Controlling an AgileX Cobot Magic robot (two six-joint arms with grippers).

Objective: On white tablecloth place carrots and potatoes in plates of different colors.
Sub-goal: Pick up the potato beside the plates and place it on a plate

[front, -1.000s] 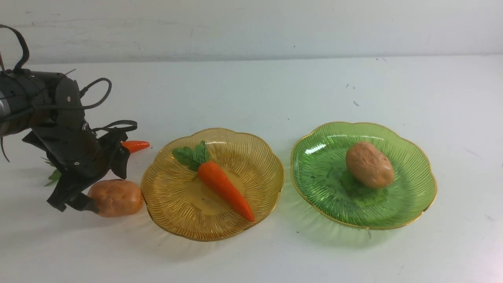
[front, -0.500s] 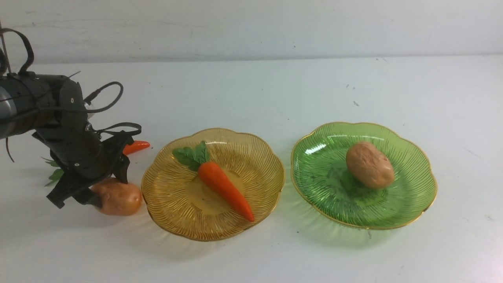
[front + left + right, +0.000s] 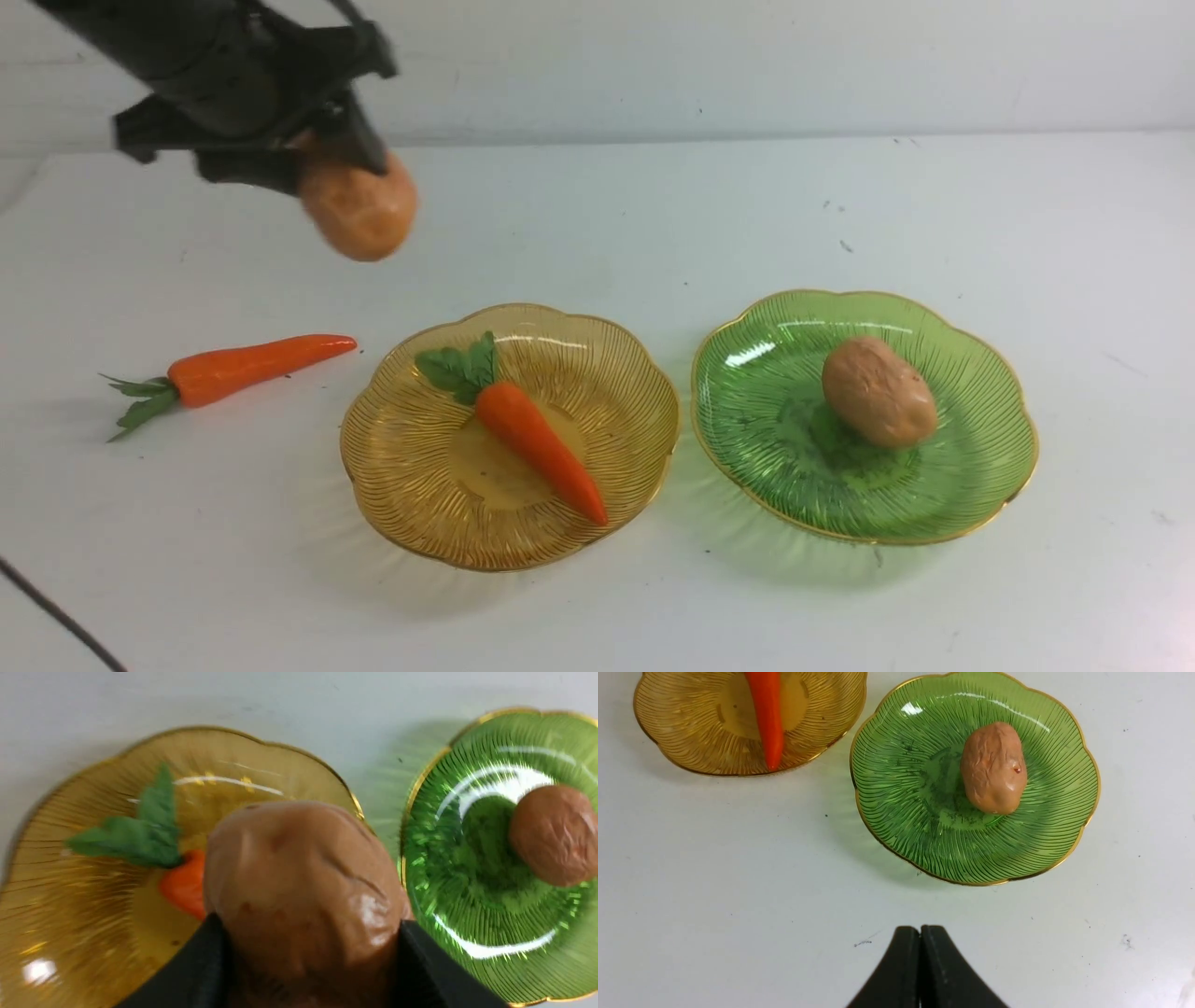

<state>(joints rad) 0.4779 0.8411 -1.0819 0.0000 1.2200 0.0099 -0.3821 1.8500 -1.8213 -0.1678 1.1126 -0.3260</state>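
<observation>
White tablecloth (image 3: pixel 794 607) spans the front view; the green plate (image 3: pixel 747 467), right of centre, lies rightward and nearer from the potato (image 3: pixel 366 210) pinched by the left gripper (image 3: pixel 322 154), upper left, its long axis slanting down-right. Only the right wrist view shows the right gripper (image 3: pixel 920 933), pressed together.

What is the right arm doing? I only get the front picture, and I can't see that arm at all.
Observer: Its gripper is shut, with nothing between the fingertips; the right wrist view shows it.
Operator: And the left one, is it really holding that potato?
Observer: Yes, the left wrist view shows the potato with a finger of the left gripper on each side.
</observation>
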